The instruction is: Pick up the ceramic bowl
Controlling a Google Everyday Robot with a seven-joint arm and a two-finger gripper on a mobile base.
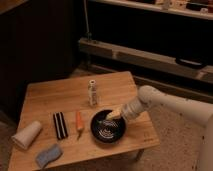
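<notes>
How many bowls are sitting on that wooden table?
1. The round, glossy black ceramic bowl sits towards the near right corner of the wooden table; the robot's gripper is over its far rim. Nothing looks hidden.

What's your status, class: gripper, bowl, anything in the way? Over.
Gripper at far-right rim of round glossy black ceramic bowl. Bowl sits on wooden table. Slim orange item close beside bowl's camera-left, clear of the gripper.
</notes>
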